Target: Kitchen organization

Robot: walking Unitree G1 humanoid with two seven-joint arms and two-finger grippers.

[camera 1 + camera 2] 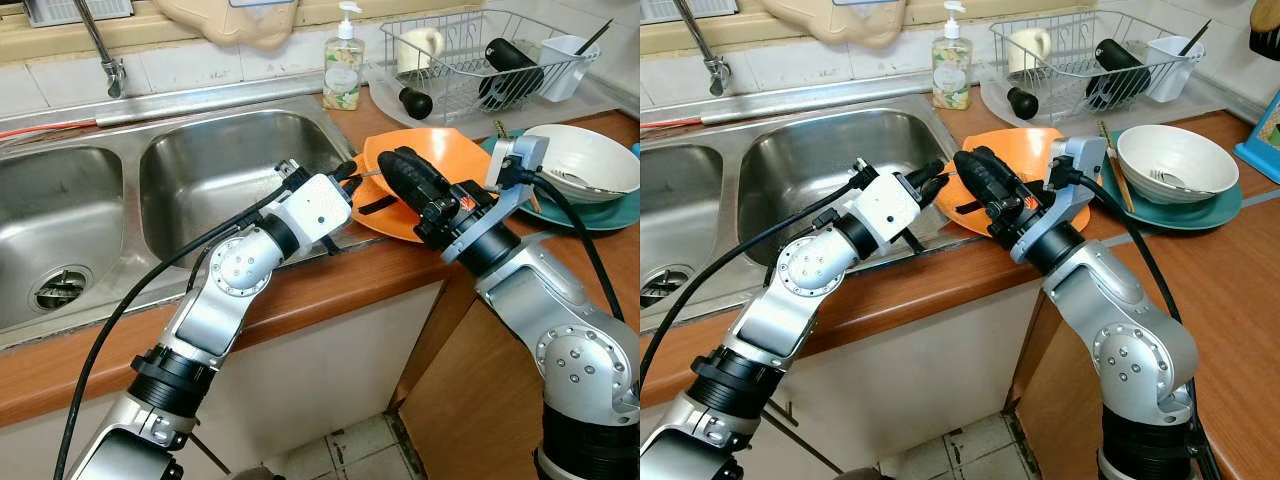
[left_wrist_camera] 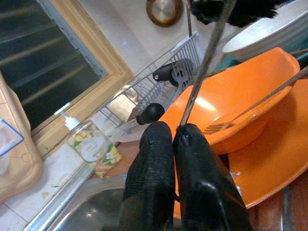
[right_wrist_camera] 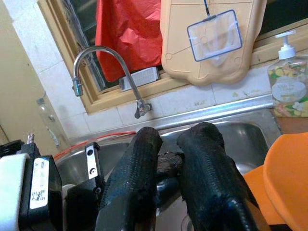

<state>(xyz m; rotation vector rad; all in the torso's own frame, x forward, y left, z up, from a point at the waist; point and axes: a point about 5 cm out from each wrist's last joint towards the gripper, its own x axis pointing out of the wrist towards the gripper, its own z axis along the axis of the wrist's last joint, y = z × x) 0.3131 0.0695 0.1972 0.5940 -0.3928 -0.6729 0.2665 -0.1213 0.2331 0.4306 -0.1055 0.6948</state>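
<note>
— What is hiding from us near the counter edge?

— The left gripper (image 1: 347, 178) is sitting at the sink's (image 1: 215, 160) right rim, fingers (image 2: 159, 159) clenched on a thin metal handle (image 2: 204, 62); its far end is running out of frame, so I cannot tell which utensil it is.

— And the right gripper (image 1: 978, 180)?

— It is hanging over the orange plate (image 1: 385, 215), jaws parted slightly, gripping nothing (the plate's middle is getting covered).

— Further back?

— An orange bowl (image 2: 236, 96) is sitting on the plate with a fork (image 2: 240, 115) inside. A white bowl (image 1: 585, 160) is resting on a teal plate (image 1: 610, 212) beside them, the rack (image 1: 470, 60) and soap bottle (image 1: 343, 62) crowding the wall.
</note>
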